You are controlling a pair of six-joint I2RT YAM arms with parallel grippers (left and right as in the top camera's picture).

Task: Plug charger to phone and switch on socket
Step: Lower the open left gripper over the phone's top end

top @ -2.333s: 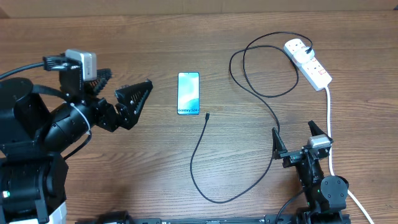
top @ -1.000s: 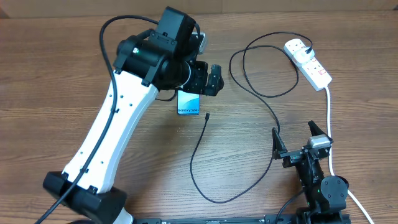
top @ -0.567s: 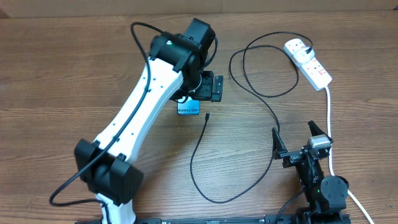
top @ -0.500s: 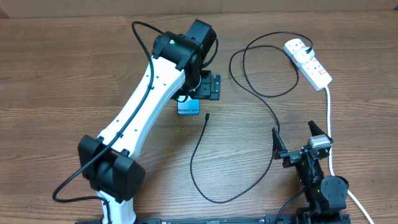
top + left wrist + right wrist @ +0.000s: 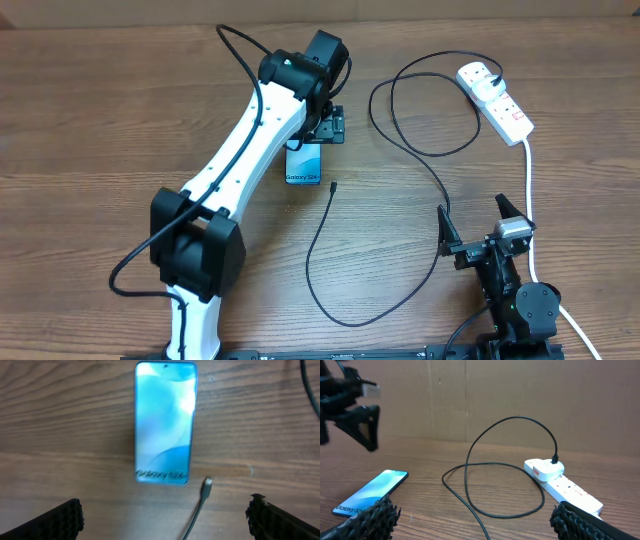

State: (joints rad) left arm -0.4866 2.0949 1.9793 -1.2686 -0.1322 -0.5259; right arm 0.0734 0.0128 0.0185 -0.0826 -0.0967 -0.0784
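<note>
Closest to the base, right gripper (image 5: 484, 232) parked well above the table edge, fingers spread wide, nothing between them. Further out, thin black charger cable (image 5: 312, 262) looping across the wooden table (image 5: 120, 170), connector tip (image 5: 206, 485) just beside the slim blue-screened phone (image 5: 164, 422), not plugged in. Above the phone, left gripper (image 5: 329, 128) hovering, fingers wide apart, empty. Farthest, white power strip (image 5: 497, 101), plug (image 5: 553, 466) seated.

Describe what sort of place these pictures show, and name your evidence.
Probably a robotics lab bench: two robot arms mounted at a wooden table, a cardboard backdrop, and a staged smartphone and power strip.
</note>
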